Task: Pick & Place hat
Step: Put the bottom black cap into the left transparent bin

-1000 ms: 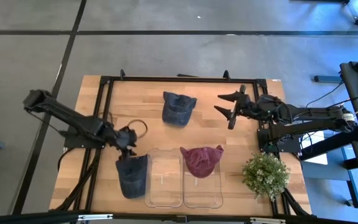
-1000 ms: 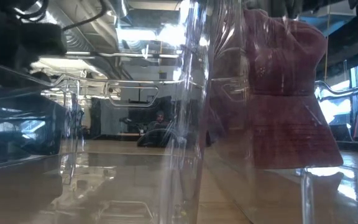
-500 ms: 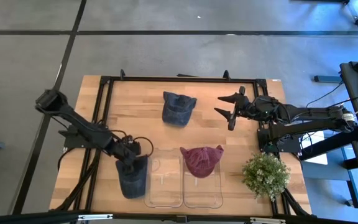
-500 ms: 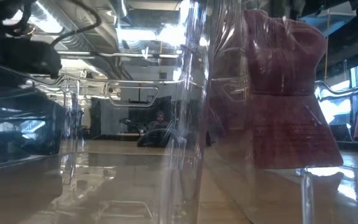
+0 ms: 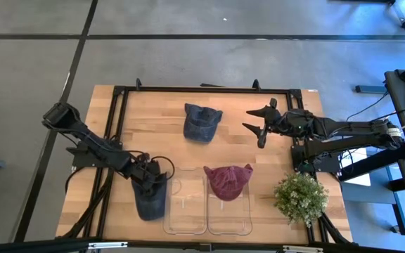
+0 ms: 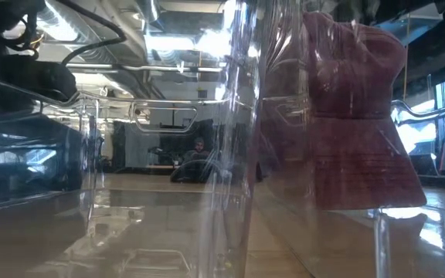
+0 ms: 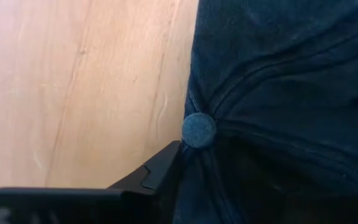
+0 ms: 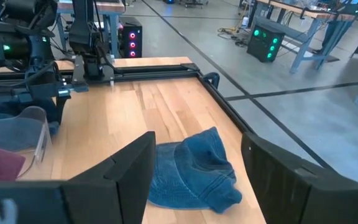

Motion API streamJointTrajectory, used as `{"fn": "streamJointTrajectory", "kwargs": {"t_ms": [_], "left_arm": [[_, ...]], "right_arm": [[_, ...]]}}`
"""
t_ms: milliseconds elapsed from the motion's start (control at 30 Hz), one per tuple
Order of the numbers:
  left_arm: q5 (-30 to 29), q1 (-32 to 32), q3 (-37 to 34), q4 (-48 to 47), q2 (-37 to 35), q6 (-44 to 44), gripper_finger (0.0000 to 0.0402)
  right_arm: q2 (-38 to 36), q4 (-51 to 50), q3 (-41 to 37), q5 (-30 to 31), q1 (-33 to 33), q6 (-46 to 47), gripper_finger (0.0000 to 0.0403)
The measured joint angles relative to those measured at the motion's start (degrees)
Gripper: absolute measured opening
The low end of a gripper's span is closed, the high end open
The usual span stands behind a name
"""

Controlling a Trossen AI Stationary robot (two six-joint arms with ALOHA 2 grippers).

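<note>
A dark navy hat [image 5: 150, 202] lies flat on the table near its near-left corner, beside the clear bins. My left gripper [image 5: 151, 180] is down at the hat's far end. The left wrist view looks close onto the navy crown [image 7: 278, 74] and its top button [image 7: 199, 129]. A blue denim hat [image 5: 201, 121] lies flat on the far middle of the table. A maroon hat [image 5: 228, 181] sits in the right clear bin [image 5: 239, 219]. My right gripper [image 5: 261, 121] hovers open to the right of the denim hat [image 8: 194, 171].
An empty clear bin [image 5: 186, 211] stands between the navy hat and the maroon hat's bin. A potted plant [image 5: 301, 197] stands at the near right corner. Bare wood lies between the denim hat and the bins. The low view looks through the bin walls at the maroon hat [image 6: 346, 116].
My left gripper has moved toward the table's near edge and slightly right, coming down onto the far end of the navy hat, and has slowed in the last half second. The hat lies where it did.
</note>
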Motion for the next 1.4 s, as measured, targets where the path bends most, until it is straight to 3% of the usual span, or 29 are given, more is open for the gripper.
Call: {"fn": "streamJointTrajectory", "kwargs": {"t_ms": [333,533,733,900,1300,1400], "left_arm": [[1.01,0.17,-0.15,-0.55,-0.66,-0.94,0.0015],[4.39,0.32,-0.64,-5.26,-7.05,-4.59,0.0007],[3.92,0.33,-0.42,-13.85,-18.13,-12.37,0.0006],[3.01,0.34,-0.39,-18.21,-27.98,-12.44,0.0005],[-10.53,0.33,-0.27,-20.69,-46.08,-13.49,0.0004],[-16.21,0.33,1.83,-25.83,-48.77,-12.19,0.0004]], "right_arm": [[0.02,-0.32,0.01,0.41,0.0,-0.1,0.0237],[0.02,-0.34,0.01,0.44,0.0,-0.1,0.0237],[0.04,-0.34,0.01,0.46,0.0,0.17,0.0237],[0.04,-0.34,0.01,0.48,0.0,0.19,0.0237],[0.04,-0.19,0.01,0.55,0.0,0.27,0.0237],[0.04,-0.09,0.01,0.55,0.0,0.13,0.0237]]}}
